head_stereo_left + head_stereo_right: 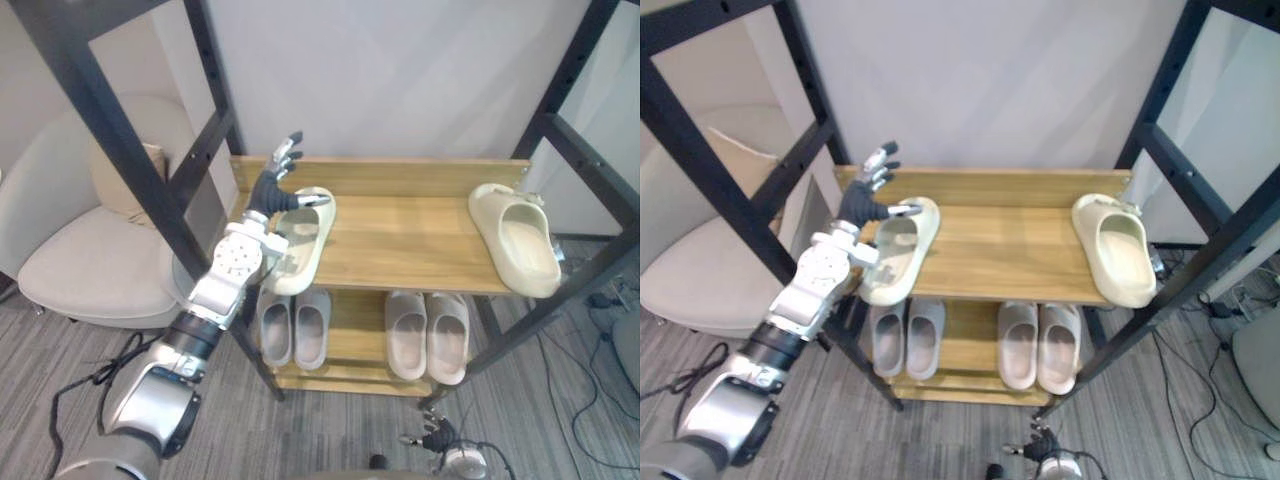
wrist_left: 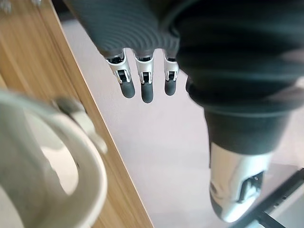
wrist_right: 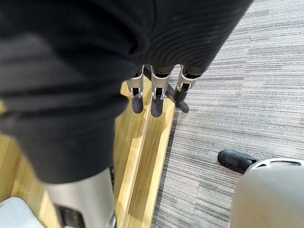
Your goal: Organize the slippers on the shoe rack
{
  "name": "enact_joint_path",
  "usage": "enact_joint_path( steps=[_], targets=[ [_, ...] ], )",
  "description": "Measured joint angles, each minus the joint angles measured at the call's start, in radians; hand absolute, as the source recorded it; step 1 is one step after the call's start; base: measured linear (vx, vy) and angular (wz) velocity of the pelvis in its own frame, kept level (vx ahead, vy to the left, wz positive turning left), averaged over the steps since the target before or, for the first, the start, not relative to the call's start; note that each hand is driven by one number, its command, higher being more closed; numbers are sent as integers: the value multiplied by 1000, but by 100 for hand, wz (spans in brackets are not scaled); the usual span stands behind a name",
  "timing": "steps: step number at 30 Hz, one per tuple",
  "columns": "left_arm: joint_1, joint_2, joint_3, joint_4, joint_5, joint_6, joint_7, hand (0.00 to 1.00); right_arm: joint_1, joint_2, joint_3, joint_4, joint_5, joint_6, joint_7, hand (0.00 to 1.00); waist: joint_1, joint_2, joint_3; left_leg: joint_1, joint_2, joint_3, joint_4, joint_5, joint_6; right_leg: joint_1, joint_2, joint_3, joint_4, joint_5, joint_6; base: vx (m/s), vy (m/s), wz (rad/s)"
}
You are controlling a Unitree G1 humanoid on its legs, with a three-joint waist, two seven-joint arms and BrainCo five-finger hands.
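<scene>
Where the grey striped carpet (image 1: 330, 440) runs up to the shoe rack (image 1: 400, 240), the right hand (image 3: 157, 105) hangs low by the rack's bottom edge, fingers straight and slack, holding nothing. On the wooden lower shelf (image 1: 350, 330) stand two pairs side by side, toes to the rear: a grey pair (image 1: 312, 325) to the left and a beige pair (image 1: 406, 335) to the right. On the top shelf lie two cream moulded slippers, smooth and thick-soled, well apart. The left slipper (image 1: 305, 240) and the right slipper (image 1: 520, 240) both overhang the front edge. The left hand (image 1: 272, 190) is raised over the left slipper's toe end, fingers spread straight, gripping nothing. Its thumb reaches to the strap; contact cannot be confirmed. A black metal upright (image 1: 130, 160) crosses in front of a cream armchair (image 1: 80, 270) to the left. A plain white wall (image 1: 380, 70) stands behind.
</scene>
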Motion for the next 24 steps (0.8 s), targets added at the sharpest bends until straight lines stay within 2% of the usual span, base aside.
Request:
enact_joint_path(
  steps=[9,18,24],
  targets=[
    [-36,79,16,39,137,23,-3,0,0,0,-5,0,0,-2,6,0,-3,3,13,0,0,-2,-1,0,0,0,0,0,0,1,0,-8,0,0],
    [-37,106,15,42,317,37,-9,0,-1,-4,-9,-2,-1,-12,7,0,-12,8,26,0,0,0,-2,0,0,-3,1,4,0,1,0,0,0,0],
    [-37,107,15,52,356,39,-9,0,2,-6,-9,-2,-2,-14,7,0,-13,7,27,0,1,1,-2,0,0,-4,1,6,0,1,0,0,0,0]
  ],
)
